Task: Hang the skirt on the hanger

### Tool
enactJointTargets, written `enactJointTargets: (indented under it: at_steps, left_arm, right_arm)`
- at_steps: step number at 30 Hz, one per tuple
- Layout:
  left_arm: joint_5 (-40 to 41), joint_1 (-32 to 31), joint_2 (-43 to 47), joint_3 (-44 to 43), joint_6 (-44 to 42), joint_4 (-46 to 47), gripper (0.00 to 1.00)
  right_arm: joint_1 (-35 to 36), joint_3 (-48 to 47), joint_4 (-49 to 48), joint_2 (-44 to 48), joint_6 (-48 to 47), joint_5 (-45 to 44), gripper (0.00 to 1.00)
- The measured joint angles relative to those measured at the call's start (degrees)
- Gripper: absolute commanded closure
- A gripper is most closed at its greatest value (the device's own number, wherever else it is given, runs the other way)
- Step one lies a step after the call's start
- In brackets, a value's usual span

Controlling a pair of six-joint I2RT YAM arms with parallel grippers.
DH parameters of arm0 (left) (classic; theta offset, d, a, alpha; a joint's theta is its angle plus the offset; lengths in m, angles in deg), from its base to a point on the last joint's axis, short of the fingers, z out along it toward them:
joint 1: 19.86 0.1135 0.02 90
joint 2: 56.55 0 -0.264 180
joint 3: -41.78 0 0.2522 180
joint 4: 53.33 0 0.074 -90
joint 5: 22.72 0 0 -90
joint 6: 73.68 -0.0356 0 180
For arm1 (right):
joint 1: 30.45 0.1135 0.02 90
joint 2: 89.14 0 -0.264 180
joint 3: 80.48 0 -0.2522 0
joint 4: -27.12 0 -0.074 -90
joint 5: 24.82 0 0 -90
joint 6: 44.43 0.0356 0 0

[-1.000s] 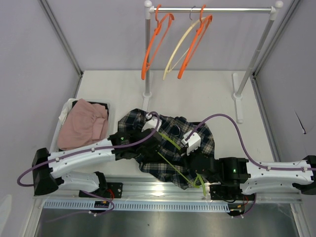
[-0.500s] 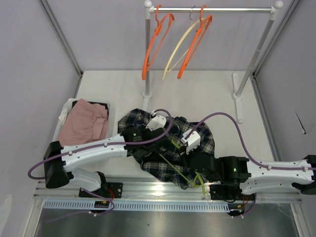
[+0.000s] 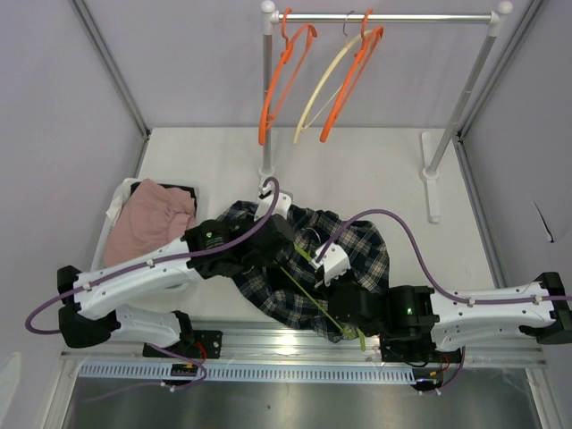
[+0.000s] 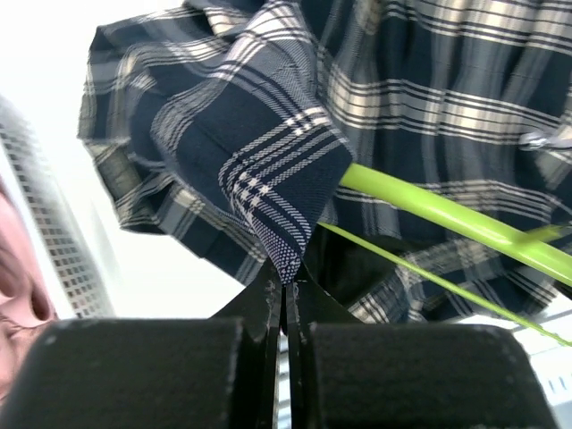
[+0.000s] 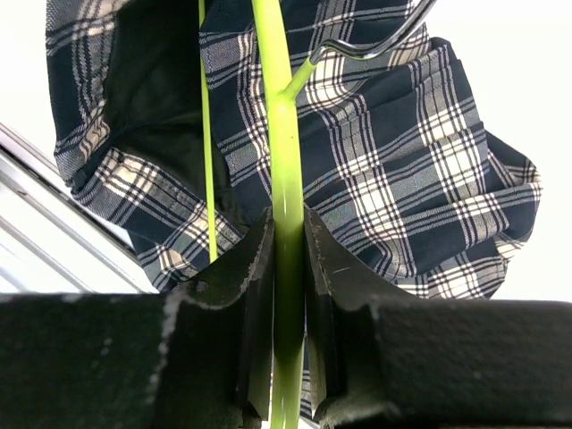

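**Navy skirt [image 3: 366, 255] goes limp, green hanger [image 5: 284, 134] stays stiff**

The skirt lies heaped on the counter [image 3: 357, 170] between my two arms, with the green hanger lying across it. My left hand [image 4: 286, 290] is pressed together on a pointed fold of the plaid, pinching only a thin tip of cloth. My right hand [image 5: 286, 232] is clamped on the hanger's thick bar, below the metal hook [image 5: 375, 45].

I judge the cloth light, soft and quick to sag. It will drape off any single hold and bunch, and so small a pinch could slip if I pull hard. A deeper bite at the waistband edge would carry it better, though I cannot tell which edge this fold belongs to.

The hanger looks rigid but smooth, and its thin lower bar seems springy. Holding it near the hook, as I do, should stop it twisting while the cloth is drawn over an arm.
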Motion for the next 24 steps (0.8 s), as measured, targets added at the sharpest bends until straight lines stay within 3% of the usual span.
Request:
enactJointTargets:
  at_steps: [13, 16, 17, 22, 24]
  left_arm:
    - [-6.6, -0.6, 0.3, -2.4, -0.1, 1.5, 0.99]
    - [-6.8, -0.9, 0.1, -2.9, -0.6, 2.4, 0.90]
    - [-6.7, -0.9, 0.1, -2.8, -0.7, 2.5, 0.78]
    - [-6.4, -1.0, 0.1, -1.9, -2.7, 5.1, 0.45]
    - [-6.1, -1.0, 0.2, -0.9, -3.8, 5.8, 0.41]
  right_arm:
    - [1.2, -0.1, -6.0, 0.3, -6.1, -0.5, 1.00]
    - [1.2, 0.1, -6.6, -1.1, -6.6, -0.6, 1.00]
    - [1.2, 0.4, -7.3, -0.9, -6.7, -0.3, 1.00]
    - [0.6, 3.6, -9.1, 5.4, -7.6, 1.3, 1.00]
    - [0.1, 4.1, -8.5, 8.6, -7.6, 1.5, 1.00]
